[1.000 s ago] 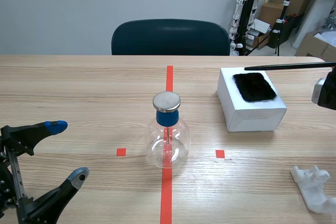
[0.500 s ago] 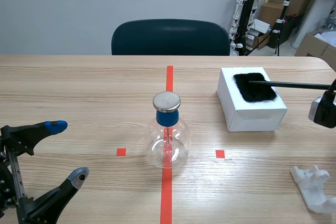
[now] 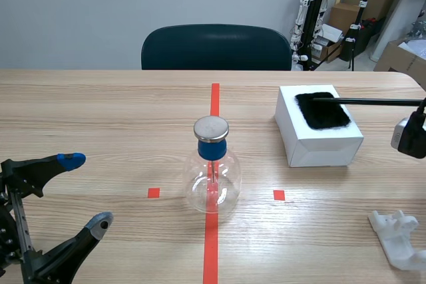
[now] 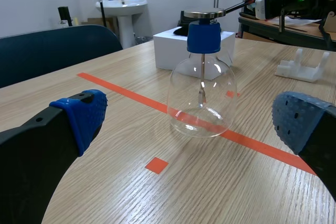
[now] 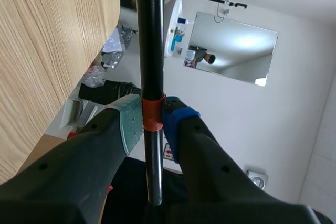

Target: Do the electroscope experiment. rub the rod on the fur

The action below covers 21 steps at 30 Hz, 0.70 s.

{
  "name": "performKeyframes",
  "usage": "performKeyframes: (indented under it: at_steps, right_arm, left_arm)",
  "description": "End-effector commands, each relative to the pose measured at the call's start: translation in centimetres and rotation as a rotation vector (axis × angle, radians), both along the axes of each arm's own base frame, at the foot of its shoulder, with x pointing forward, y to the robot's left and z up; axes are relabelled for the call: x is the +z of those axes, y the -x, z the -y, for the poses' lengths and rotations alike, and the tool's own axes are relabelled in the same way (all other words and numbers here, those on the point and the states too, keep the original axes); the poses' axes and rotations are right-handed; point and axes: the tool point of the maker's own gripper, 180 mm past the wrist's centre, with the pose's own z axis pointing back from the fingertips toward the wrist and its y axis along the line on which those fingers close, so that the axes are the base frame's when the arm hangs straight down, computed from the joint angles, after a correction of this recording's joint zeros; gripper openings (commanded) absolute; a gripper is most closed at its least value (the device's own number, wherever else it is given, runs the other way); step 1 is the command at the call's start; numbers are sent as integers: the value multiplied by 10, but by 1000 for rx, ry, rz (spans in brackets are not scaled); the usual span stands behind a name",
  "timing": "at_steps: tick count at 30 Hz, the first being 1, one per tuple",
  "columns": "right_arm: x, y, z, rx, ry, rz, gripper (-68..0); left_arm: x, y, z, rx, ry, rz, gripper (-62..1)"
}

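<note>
Scene view: the rod [image 3: 366, 102] hung above and beyond the white box [image 3: 313, 147] a second ago. It has since come down onto the fur [image 3: 325, 114] on the box's top and shifted a little across it. Its tip now rests on the fur, well ahead of the right jaws, so rubbing looks under way. The left jaws have not moved and stand released above the worktop [image 3: 100, 111].

Left wrist view: the electroscope [image 4: 202, 85] stands ahead of the spread left jaws, untouched. The box and the rod lie far beyond it.

Right wrist view: the right jaws are clenched on the rod at its orange-red band [image 5: 150, 115], and the shaft runs straight ahead of them.

No brand, label or writing can be read in any view.
</note>
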Motion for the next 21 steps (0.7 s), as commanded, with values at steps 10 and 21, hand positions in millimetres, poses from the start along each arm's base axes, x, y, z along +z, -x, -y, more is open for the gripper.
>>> performKeyframes:
  at_steps: [10,21]
  right_arm:
    - [25,-11,7,9,75,50,-669]
    - [31,-17,14,-12,79,49,-669]
  left_arm:
    - [9,-3,-3,3,20,29,14]
    - [9,-3,-3,3,20,29,14]
